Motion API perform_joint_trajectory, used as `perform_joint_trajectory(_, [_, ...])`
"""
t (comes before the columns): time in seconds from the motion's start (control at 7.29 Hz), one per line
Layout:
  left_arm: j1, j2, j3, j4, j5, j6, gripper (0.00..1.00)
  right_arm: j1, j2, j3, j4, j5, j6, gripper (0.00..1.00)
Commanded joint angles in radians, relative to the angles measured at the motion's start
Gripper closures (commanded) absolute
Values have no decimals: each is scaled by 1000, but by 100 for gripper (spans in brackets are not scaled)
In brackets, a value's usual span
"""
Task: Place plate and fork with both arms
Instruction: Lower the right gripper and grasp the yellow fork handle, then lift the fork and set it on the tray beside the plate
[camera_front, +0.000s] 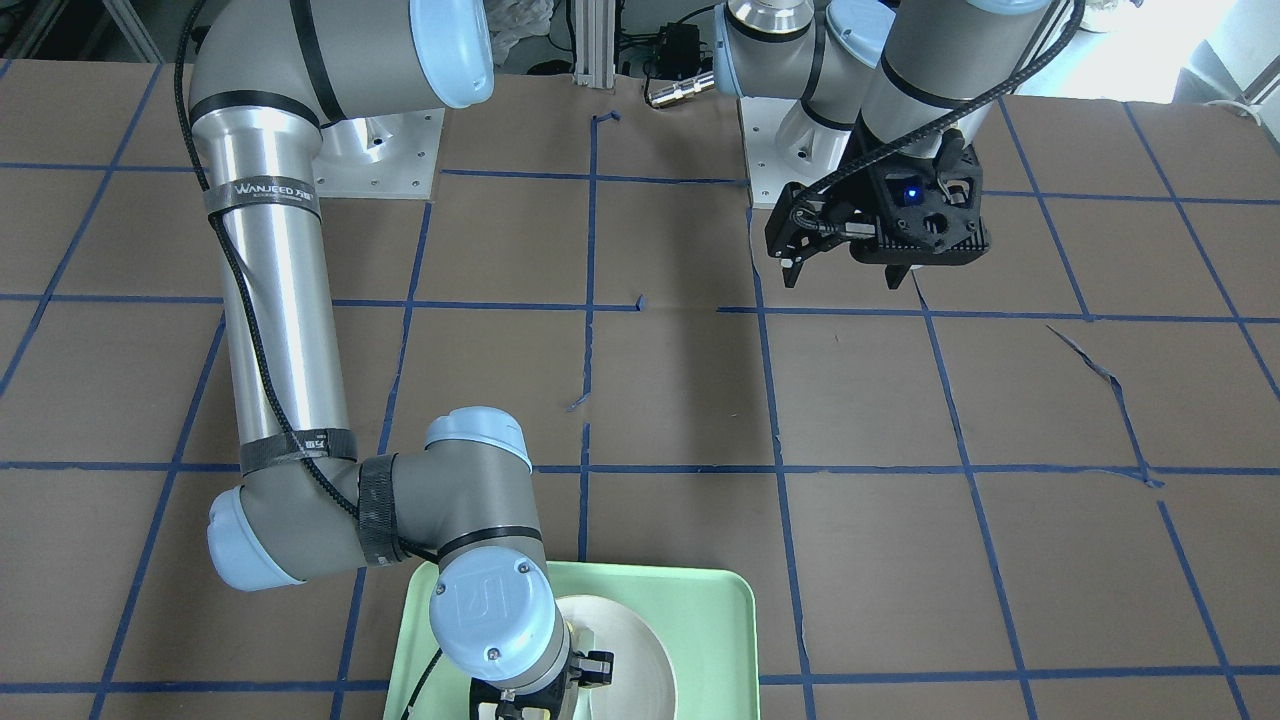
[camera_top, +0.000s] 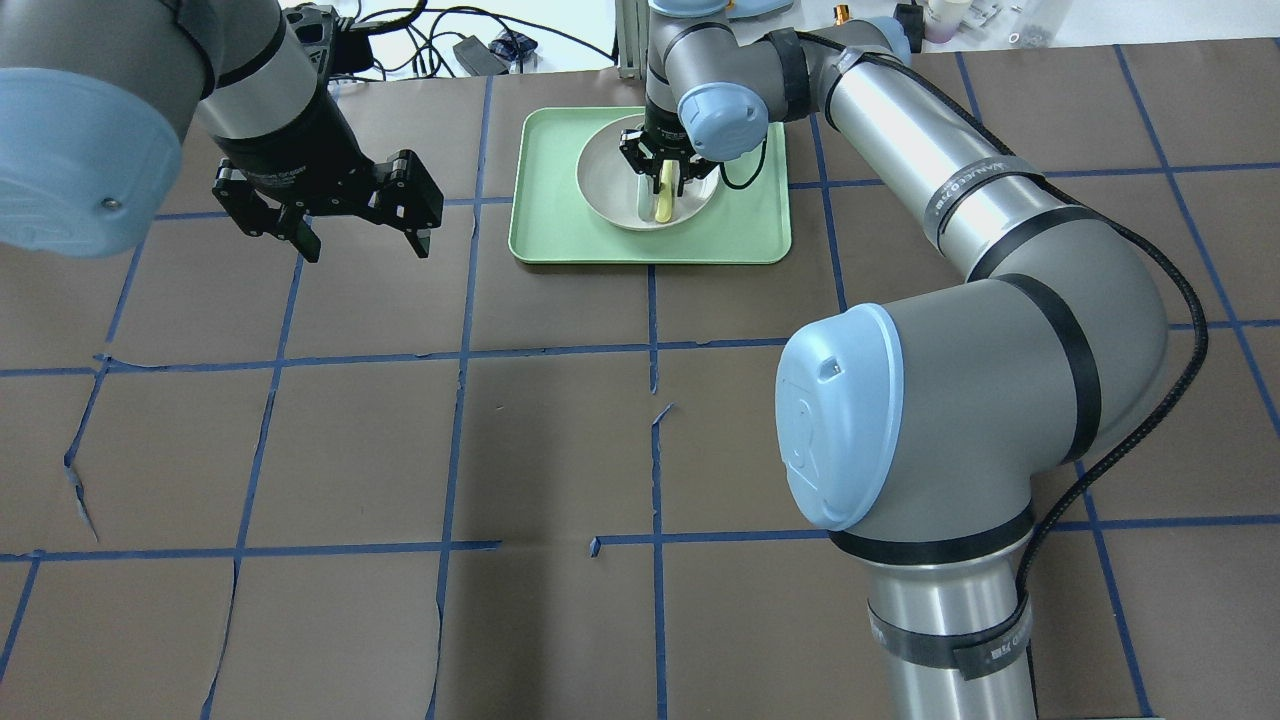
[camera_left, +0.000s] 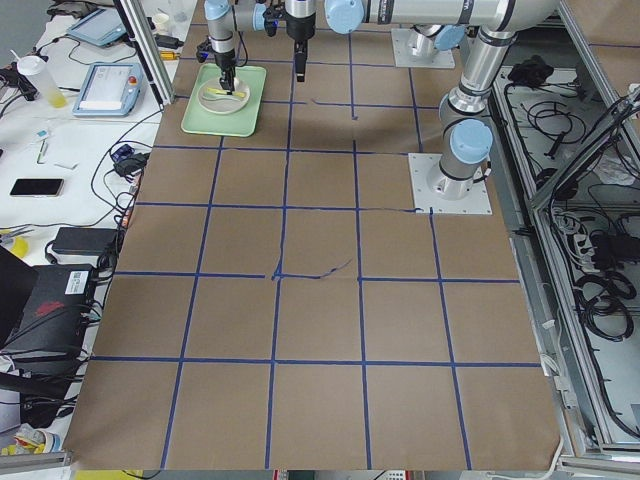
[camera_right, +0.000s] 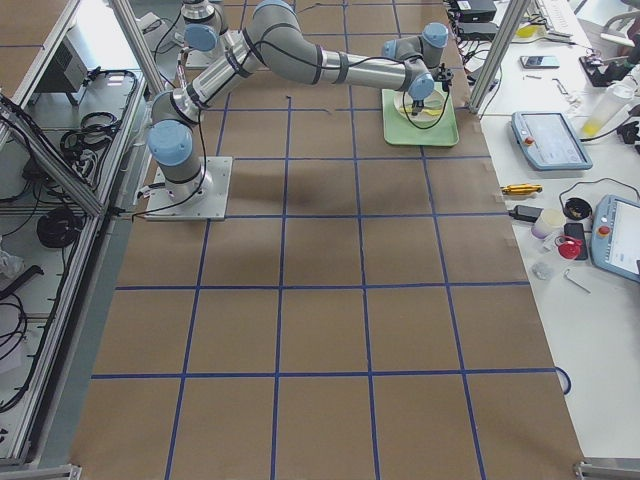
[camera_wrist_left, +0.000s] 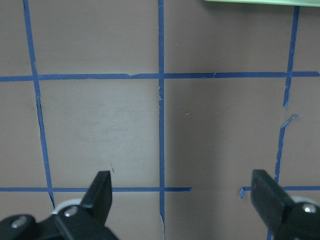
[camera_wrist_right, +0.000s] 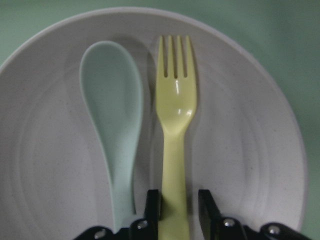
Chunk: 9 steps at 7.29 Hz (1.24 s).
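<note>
Fork is lying in plate w/ handle between fingers of right gripper, which is closing on it; spoon just left of it. Left gripper is hanging spread wide over bare table, tray ahead.

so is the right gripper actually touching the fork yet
Not gripping it yet. In the right wrist-mounted view the right gripper is closing with its fingertips either side of the handle of the fork, with a gap still on the right side, while the fork lies in the plate.
</note>
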Motion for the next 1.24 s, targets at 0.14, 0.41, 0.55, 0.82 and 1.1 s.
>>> perform_joint_trajectory(0.14, [0, 0, 1, 2, -2, 0, 0, 0, -5, 1, 1, -6, -1, 85])
perform_joint_trajectory(0.41, [0, 1, 4, 2, -2, -1, 0, 0, -39, 1, 3, -7, -14, 86])
perform_joint_trajectory(0.55, [0, 1, 7, 2, -2, 0, 0, -1, -65, 17, 4, -10, -38, 86])
perform_joint_trajectory(0.82, [3, -3, 7, 2, -3, -1, 0, -24, -124, 89, 4, -15, -99, 85])
perform_joint_trajectory(1.1, [6, -9, 12, 3, -2, 0, 0, -95, -201, 219, -2, -7, -173, 85])
